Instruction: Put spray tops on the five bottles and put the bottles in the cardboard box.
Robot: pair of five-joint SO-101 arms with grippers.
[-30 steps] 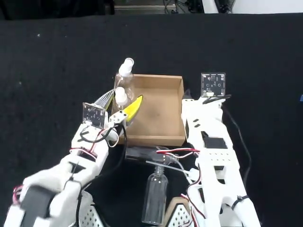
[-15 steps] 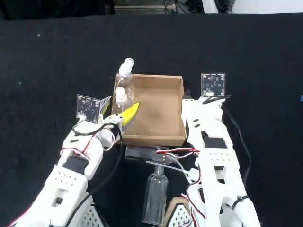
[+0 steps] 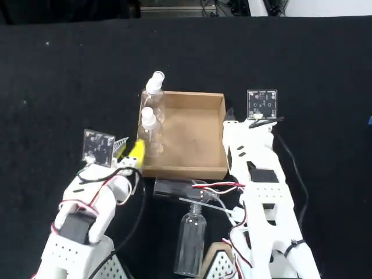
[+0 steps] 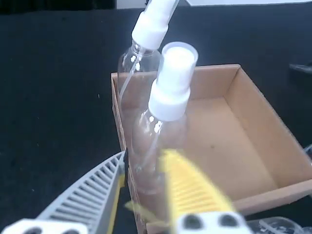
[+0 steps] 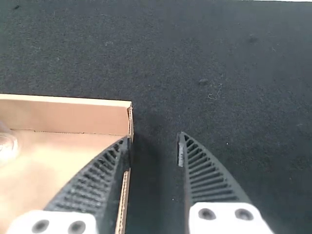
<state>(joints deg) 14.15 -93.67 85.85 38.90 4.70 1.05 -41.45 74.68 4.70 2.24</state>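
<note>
High view gives us the cardboard box (image 3: 186,172) at centre frame, with two spray-topped bottles, rear bottle (image 3: 153,93) and front bottle (image 3: 150,131), upright at its left wall. We see the left gripper (image 3: 129,148) nearly closed and empty just left of the box, the right gripper (image 5: 153,141) part open by its right wall.

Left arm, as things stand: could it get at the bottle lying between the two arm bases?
Probably yes. The left gripper is nearly closed and empty, just outside the cardboard box, and the lying bottle has its body uncovered, though wires cross near its neck, so that end looks awkward.
</note>
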